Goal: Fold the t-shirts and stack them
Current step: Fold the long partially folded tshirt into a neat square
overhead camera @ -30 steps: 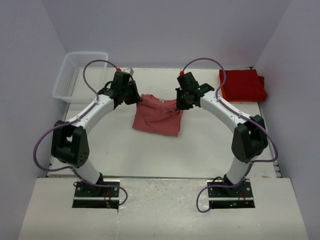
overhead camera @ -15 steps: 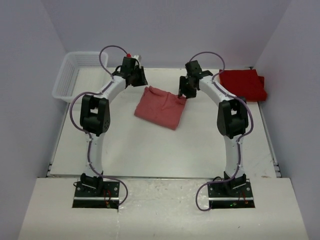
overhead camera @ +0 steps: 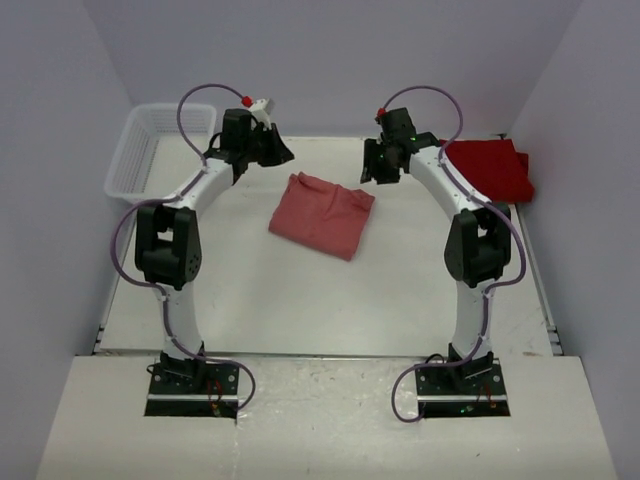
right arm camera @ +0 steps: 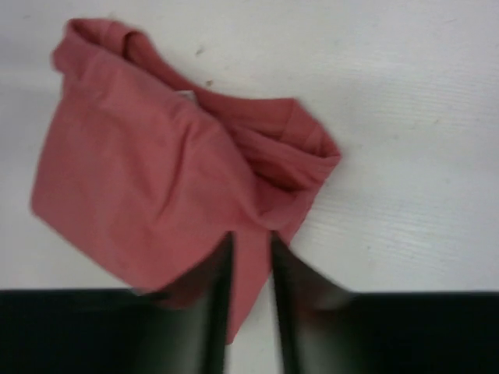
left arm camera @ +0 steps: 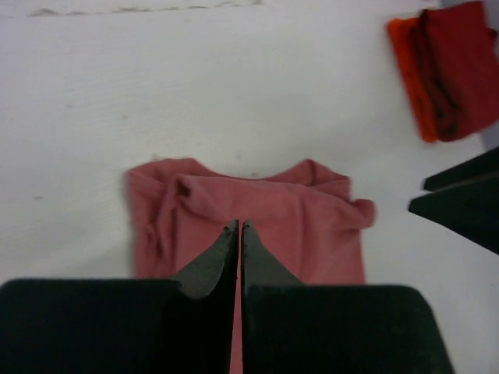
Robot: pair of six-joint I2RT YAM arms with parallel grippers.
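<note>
A faded salmon-red t-shirt (overhead camera: 322,215) lies folded on the white table, its collar edge toward the back wall (left arm camera: 249,206) (right arm camera: 156,171). My left gripper (overhead camera: 281,154) hangs above the shirt's far left corner. It is shut, tips together, with nothing in it (left arm camera: 238,227). Off the far right corner hovers my right gripper (overhead camera: 373,171), jaws apart and nothing between them (right arm camera: 249,238). A stack of folded deep red t-shirts (overhead camera: 487,168) (left arm camera: 456,66) sits at the back right. My right fingers (left arm camera: 468,214) show at the left wrist view's right edge.
A white mesh basket (overhead camera: 155,150) stands at the back left corner. Grey walls close in the table on three sides. Both arms reach far back, elbows over the table's sides.
Both grippers have let go of the salmon shirt's far edge and risen toward the back wall. The right jaws have opened; the left opened briefly and shut again. The shirt now lies flat.
</note>
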